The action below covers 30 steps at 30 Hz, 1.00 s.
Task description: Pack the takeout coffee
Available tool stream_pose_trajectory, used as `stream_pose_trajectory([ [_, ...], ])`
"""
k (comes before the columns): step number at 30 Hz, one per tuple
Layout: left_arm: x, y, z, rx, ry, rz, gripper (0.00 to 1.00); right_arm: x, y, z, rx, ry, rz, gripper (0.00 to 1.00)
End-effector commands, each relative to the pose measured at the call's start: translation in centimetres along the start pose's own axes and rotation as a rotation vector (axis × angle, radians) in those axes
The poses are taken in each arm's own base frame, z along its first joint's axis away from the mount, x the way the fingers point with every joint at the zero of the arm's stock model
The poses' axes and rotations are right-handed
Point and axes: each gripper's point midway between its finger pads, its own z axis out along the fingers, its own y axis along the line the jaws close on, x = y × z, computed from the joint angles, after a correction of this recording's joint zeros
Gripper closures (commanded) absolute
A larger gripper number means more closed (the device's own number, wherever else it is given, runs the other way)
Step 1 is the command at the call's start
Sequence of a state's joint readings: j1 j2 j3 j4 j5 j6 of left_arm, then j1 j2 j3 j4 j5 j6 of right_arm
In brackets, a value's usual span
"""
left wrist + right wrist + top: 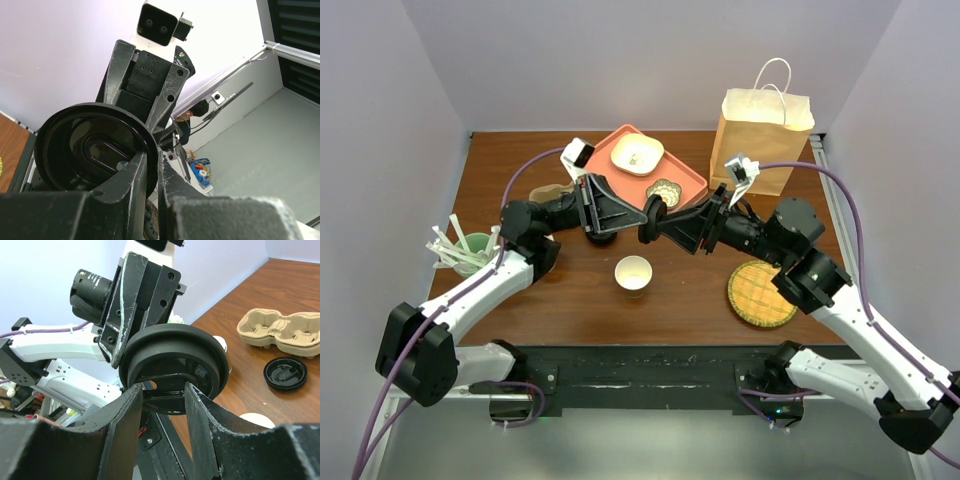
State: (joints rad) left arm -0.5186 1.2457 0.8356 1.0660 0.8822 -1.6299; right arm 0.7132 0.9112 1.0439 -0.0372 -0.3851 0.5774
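No lidded brown cup shows in any view; the takeout coffee is hidden or out of view. A loose black lid (653, 212) hangs in mid-air between both grippers, above the table's middle. My left gripper (646, 212) is shut on the lid's rim; in the left wrist view the fingers (135, 175) pinch the lid (95, 150). My right gripper (662, 216) faces it with its jaws apart on either side of the lid's lower edge (172, 360). A lidless white cup (633, 272) with a cream inside stands just in front of them.
A brown paper bag (767, 140) stands at the back right. A pink tray (692, 180) holds a plate. A second black lid (285, 374) lies beside a pulp cup carrier (280, 332). A woven coaster (761, 293) lies at the right, and a green cup of stirrers (468, 250) at the left.
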Motion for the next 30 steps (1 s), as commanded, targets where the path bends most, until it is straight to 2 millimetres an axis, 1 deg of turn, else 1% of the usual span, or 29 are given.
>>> stream_pose_trajectory([
  [1,-0.7,0.2,0.4,-0.009,-0.019,0.047,0.91,-1.4,2.6,-1.1,-0.087,-0.044,-0.043,0.59],
  [3,-0.7,0.3,0.4,-0.014,-0.018,0.049,0.91,-1.1,2.5,-1.3,-0.075,-0.030,-0.051,0.59],
  [4,-0.7,0.6,0.4,-0.019,-0.017,0.045,0.91,-1.1,2.6,-1.5,-0.077,-0.033,-0.053,0.56],
  [8,-0.6,0.6,0.3,-0.021,-0.014,0.047,0.91,-0.9,2.7,-1.7,-0.082,-0.029,-0.057,0.52],
  [14,-0.7,0.5,0.3,-0.023,-0.017,0.046,0.91,-1.1,2.2,-1.1,-0.063,-0.027,-0.044,0.54],
  [18,-0.7,0.3,0.3,-0.021,-0.021,0.049,0.91,-0.8,1.3,-0.1,-0.037,-0.023,-0.022,0.57],
  [20,-0.7,0.1,0.3,-0.020,-0.027,0.051,0.91,-0.8,1.0,0.0,-0.014,-0.025,-0.014,0.57],
  [23,-0.8,0.2,0.3,-0.024,-0.032,0.047,0.91,-0.9,1.1,0.1,-0.023,-0.037,-0.003,0.58],
  [24,-0.8,0.2,0.3,-0.023,-0.033,0.047,0.91,-1.2,1.4,0.2,-0.042,-0.055,-0.008,0.62],
  [26,-0.9,0.5,0.2,-0.031,-0.047,0.040,0.91,-1.0,1.7,0.3,-0.062,-0.052,0.005,0.65],
  [27,-0.9,0.4,0.2,-0.030,-0.052,0.041,0.91,-1.0,1.7,0.5,-0.071,-0.059,0.009,0.71],
  [29,-1.0,0.6,0.1,-0.033,-0.059,0.038,0.91,-0.7,1.9,0.7,-0.087,-0.060,0.031,0.76],
  [30,-1.0,0.6,0.1,-0.032,-0.059,0.038,0.91,-0.7,1.9,0.8,-0.095,-0.068,0.036,0.82],
])
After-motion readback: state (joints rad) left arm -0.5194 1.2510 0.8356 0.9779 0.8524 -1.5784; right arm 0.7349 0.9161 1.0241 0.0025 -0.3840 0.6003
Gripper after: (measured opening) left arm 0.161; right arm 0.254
